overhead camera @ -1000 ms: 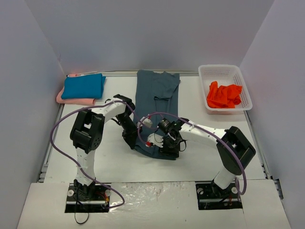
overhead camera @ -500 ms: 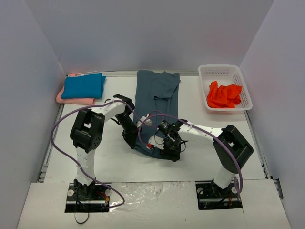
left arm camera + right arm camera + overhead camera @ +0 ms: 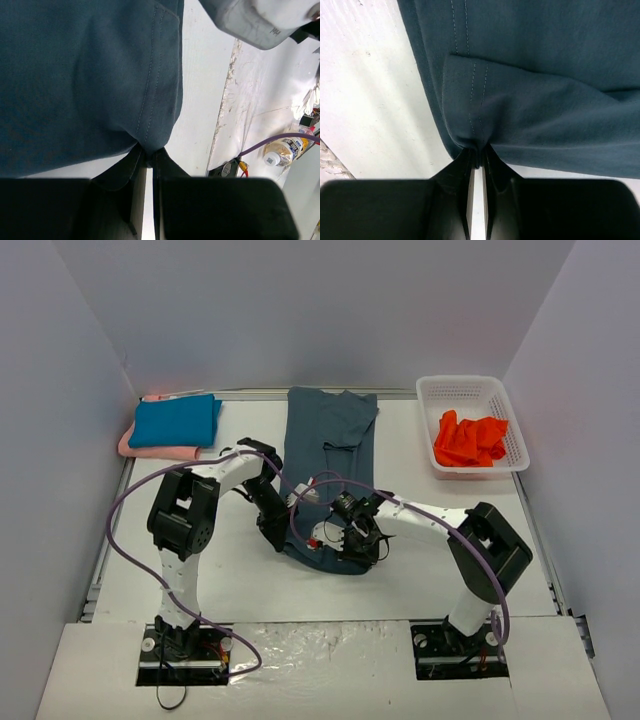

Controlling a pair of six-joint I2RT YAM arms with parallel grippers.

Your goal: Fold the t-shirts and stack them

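Observation:
The dark slate blue-grey t-shirt [image 3: 328, 440] lies lengthwise down the table's middle, folded into a long strip. My left gripper [image 3: 275, 532] is shut on its near left hem corner [image 3: 150, 142]. My right gripper [image 3: 358, 552] is shut on its near right hem corner [image 3: 470, 135]. Both pinch bunched cloth low at the table. The teal-blue t-shirt [image 3: 175, 421] lies folded on the folded pale pink t-shirt [image 3: 158, 450] at the far left. The orange-red t-shirt [image 3: 468, 440] lies crumpled in the basket.
A white lattice basket [image 3: 432, 391] stands at the far right. Purple cables [image 3: 125, 495] loop off both arms. White walls close in the table on three sides. The table's front edge, with rough tape, is near the grippers [image 3: 227, 105].
My right gripper has just closed on the hem corner. The left arm has barely moved.

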